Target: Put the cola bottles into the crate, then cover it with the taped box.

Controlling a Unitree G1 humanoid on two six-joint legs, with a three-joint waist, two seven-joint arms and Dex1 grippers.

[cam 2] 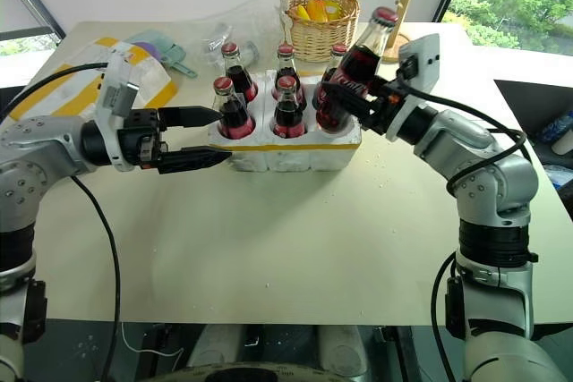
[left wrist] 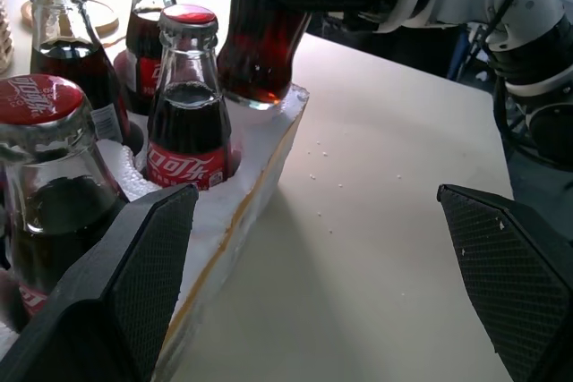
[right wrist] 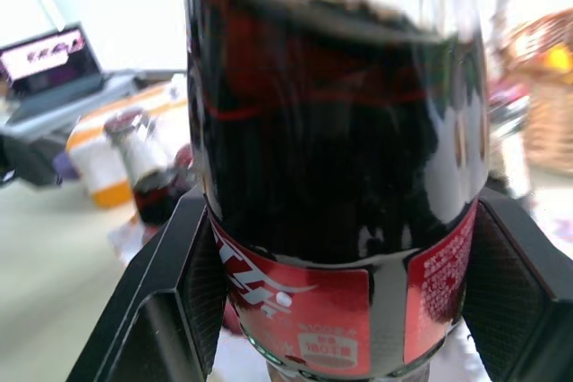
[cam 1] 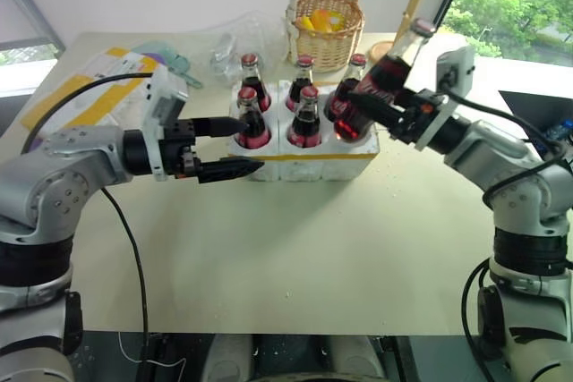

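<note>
Right gripper (cam 1: pixel 380 100), jaws clamped on tilted bottle (cam 1: pixel 387 69) above crate (cam 1: pixel 313 157) corner; left gripper (cam 1: pixel 235 145), jaws wide, empty, beside crate on table (cam 1: pixel 313 248).

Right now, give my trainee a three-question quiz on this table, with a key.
1. True or false: the right gripper holds a tilted cola bottle over the crate.
2. How many bottles already stand upright in the crate?
3. Which best describes the left gripper? A) shut on a bottle B) open, fingers beside the crate's end C) resting in the wicker basket

Key: 1 true; 2 five; 3 B
</note>
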